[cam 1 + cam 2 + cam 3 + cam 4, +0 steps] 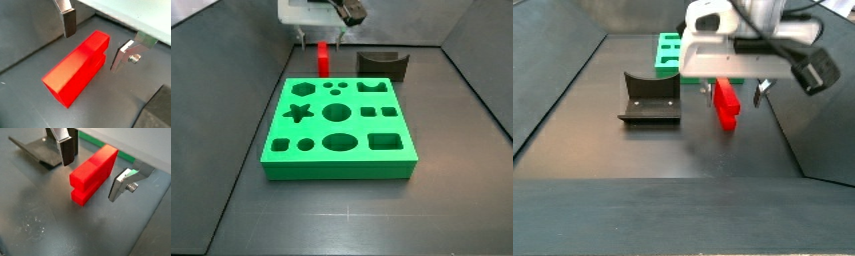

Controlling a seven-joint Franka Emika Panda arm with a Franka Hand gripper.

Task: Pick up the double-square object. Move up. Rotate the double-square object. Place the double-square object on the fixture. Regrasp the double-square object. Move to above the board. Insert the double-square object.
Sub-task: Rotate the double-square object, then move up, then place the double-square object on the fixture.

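Dark grey matte desk [358, 215], grey walls around it, plain enclosure. On it, the small bright red plastic double-square object [77, 67] stands on its narrow edge, also clear in a wrist view [93, 173] and in both side views [323, 58] [726, 104]. In a side view it sits at about 12 o'clock from the large flat bright green plastic board with shaped cut-outs [342, 128], just beyond the board's far edge; the small dark grey-black L-shaped fixture with a curved notch [382, 63] is at about 3 o'clock from the red block, near but apart.

Gripper [99, 41] hangs right over the block, silver plate fingers [69, 22] spread apart, one on each broad face, no contact visible. Nothing held.

Handling, my guess: rigid moulded plastic, light, won't deform. Faces look smooth and slightly glossy, so somewhat slippery; needs a squared-up pinch. Not fragile. Tall and thin on edge, so a nudge from one finger could tip it. Best hold: across the two broad flat faces, near the upper middle, clear of the step.

Looks: uniform saturated red, elongated slab, stepped profile like two offset squares joined, notch visible along one side, crisp edges, no markings.
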